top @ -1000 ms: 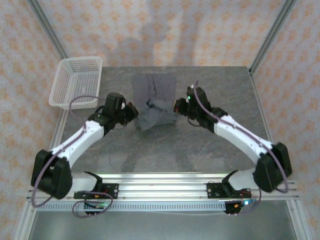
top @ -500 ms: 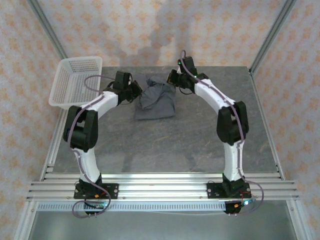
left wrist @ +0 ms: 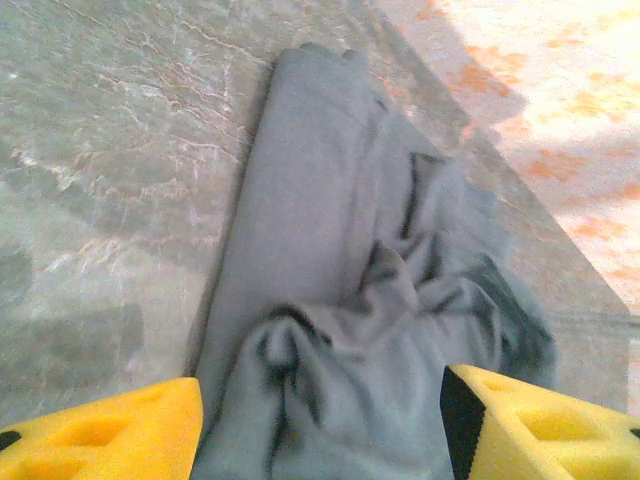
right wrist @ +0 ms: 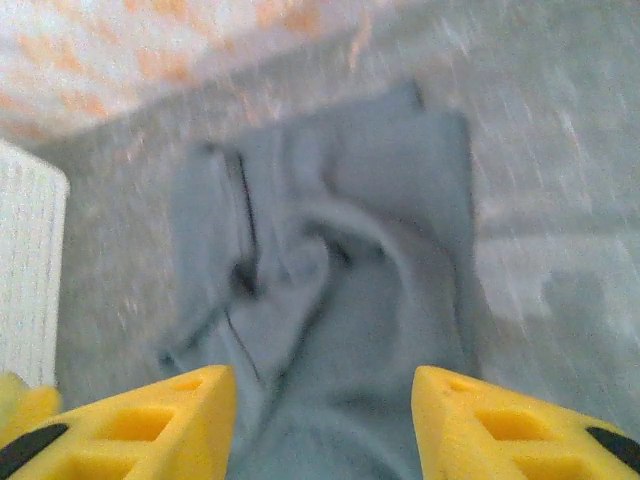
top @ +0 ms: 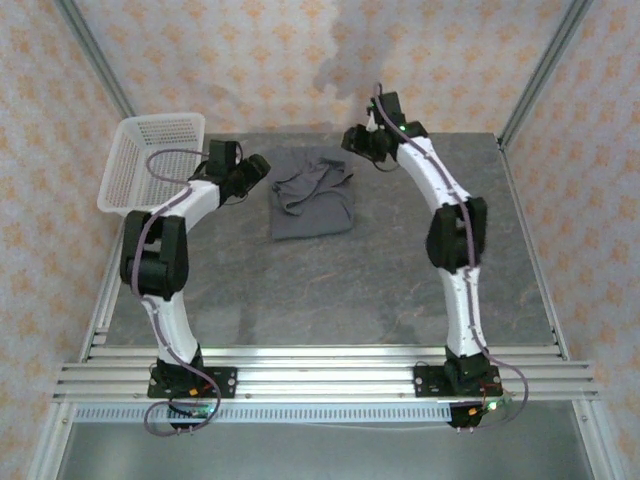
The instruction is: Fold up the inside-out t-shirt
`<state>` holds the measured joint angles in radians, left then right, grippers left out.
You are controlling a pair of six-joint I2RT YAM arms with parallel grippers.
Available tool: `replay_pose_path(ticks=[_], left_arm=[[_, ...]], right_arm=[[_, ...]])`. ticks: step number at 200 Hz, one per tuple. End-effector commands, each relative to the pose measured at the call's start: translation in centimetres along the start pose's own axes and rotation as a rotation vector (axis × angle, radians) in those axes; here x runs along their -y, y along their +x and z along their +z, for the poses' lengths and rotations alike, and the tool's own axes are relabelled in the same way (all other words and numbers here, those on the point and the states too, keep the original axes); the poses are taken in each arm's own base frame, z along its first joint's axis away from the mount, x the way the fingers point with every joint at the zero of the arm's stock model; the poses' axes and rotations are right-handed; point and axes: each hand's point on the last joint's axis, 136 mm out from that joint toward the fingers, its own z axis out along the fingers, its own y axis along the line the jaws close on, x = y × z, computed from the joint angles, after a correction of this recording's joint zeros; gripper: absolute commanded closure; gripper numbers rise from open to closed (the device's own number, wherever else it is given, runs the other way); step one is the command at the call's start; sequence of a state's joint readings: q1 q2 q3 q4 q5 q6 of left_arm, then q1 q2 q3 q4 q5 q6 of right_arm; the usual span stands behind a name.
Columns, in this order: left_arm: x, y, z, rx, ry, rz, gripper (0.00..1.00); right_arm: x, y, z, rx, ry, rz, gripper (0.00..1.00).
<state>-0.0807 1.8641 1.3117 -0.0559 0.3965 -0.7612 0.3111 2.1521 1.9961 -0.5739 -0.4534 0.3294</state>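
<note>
**Fig.** Top, left-wrist & right-wrist views of one moment.

The t-shirt [top: 312,196], dark slate-grey, lies on the desk [top: 330,290] at far centre, btw. the two arms.
- Near half: flat, roughly rectangular, w/ straight side edges.
- Far half: rumpled, w/ a curved edge and folds bunched on top.
- Left-wrist view: the cloth [left wrist: 330,260] is a smooth strip on the left and a creased heap nearer the lens.
- Right-wrist view (blurred): wrinkles at the middle and a dark seam line on the left part [right wrist: 330,260].

The left gripper [top: 260,165] sits just beside the shirt's far-left corner. Its yellow fingers [left wrist: 100,435] are spread wide and released. Cloth shows in the gap btw. them. Whether they touch it cannot be told.

The right gripper [top: 350,139] is at the shirt's far-right corner. Its fingers [right wrist: 150,425] are likewise well apart, w/ nothing clamped and the cloth seen beyond them.

A white mesh basket [top: 150,160] stands at the desk's far-left corner, near the left arm and apart from the shirt. Its wall also appears at the left edge of the right-wrist view [right wrist: 25,260].

The desk is grey and marbled. The walls behind carry a pale orange pattern.
</note>
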Motion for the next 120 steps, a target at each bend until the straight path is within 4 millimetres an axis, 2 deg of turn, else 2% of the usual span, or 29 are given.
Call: replay_pose_path(ticks=[1, 15, 27, 47, 62, 80, 91, 106, 120], left_arm=[[-0.1, 3.6, -2.4, -0.065, 0.053, 0.079, 0.36], [-2.2, 6.7, -2.9, -0.121, 0.025, 0.098, 0.37], [-3.3, 9.0, -3.1, -0.169, 0.015, 0.115, 0.38], [-4.4, 11.7, -2.6, -0.233, 0.002, 0.125, 0.39], [-5.2, 12.3, -1.7, -0.244, -0.019, 0.105, 0.40], [-4.9, 12.3, -0.4, -0.249, -0.008, 0.082, 0.43], [-4.2, 12.3, 0.2, -0.252, 0.012, 0.083, 0.48], [-3.5, 12.3, 1.1, -0.257, 0.034, 0.079, 0.57], [-3.7, 12.5, 1.9, -0.273, 0.024, 0.069, 0.71]], right_arm=[[0.9, 4.8, -2.2, 0.046, -0.066, -0.004, 0.47], [2.2, 8.0, -2.7, 0.012, -0.072, 0.013, 0.47], [3.1, 10.5, -2.2, -0.048, -0.089, 0.037, 0.48], [3.7, 12.8, -0.4, -0.099, -0.129, 0.084, 0.49], [3.9, 13.7, 1.4, -0.138, -0.137, 0.106, 0.50], [3.4, 14.3, 3.5, -0.174, -0.146, 0.097, 0.54], [2.9, 14.4, 4.5, -0.190, -0.168, 0.099, 0.61], [2.6, 14.2, 5.3, -0.200, -0.179, 0.118, 0.77], [2.8, 14.0, 5.5, -0.187, -0.161, 0.130, 0.89]])
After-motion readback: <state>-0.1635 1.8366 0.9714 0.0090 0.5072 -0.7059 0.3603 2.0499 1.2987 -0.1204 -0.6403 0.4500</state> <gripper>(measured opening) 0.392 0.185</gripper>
